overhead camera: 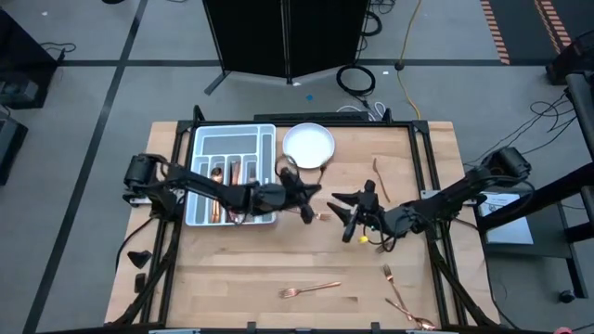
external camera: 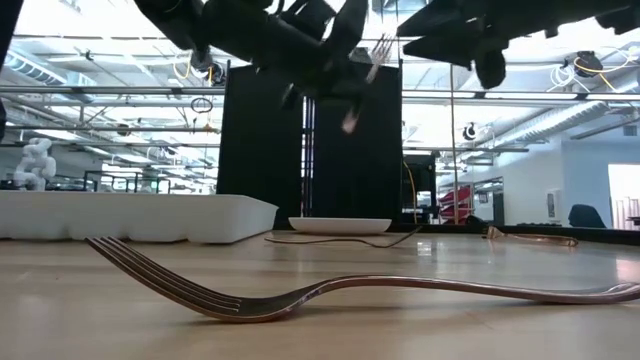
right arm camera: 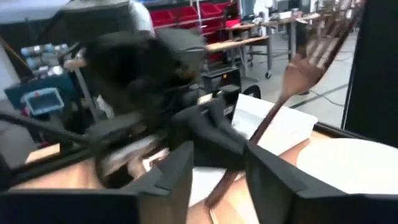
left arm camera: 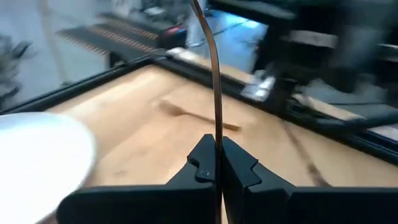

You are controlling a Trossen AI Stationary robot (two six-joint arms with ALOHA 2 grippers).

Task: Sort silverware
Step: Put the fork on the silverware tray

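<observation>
A copper fork point(right arm camera: 292, 78) hangs in the air over the table's middle, tines up and tilted. My left gripper point(overhead camera: 304, 202) is shut on its handle. In the low view the fork point(external camera: 372, 55) shows high above the tabletop. My right gripper point(overhead camera: 342, 213) faces the left one from the table's right. It is open, with its fingers to the right of the fork and touching nothing. More silverware lies in the grey tray point(overhead camera: 206, 148) at the far left. Two forks point(overhead camera: 311, 289) point(overhead camera: 397, 295) rest flat near the front edge. My left gripper pinches the fork's handle point(left arm camera: 217, 140) between its two fingers, about midway along it. The fingers point(right arm camera: 214, 127) come nearly level from the table's left, lying across the handle. The fork is lifted clear of the table, tilted, tines uppermost, its handle end hanging below the fingers.
A white round plate point(overhead camera: 308, 145) sits beside the tray at the far edge. Another piece of silverware point(overhead camera: 379, 174) lies right of the plate. The bare wooden tabletop point(overhead camera: 241, 269) stretches across the near half between the two lying forks.
</observation>
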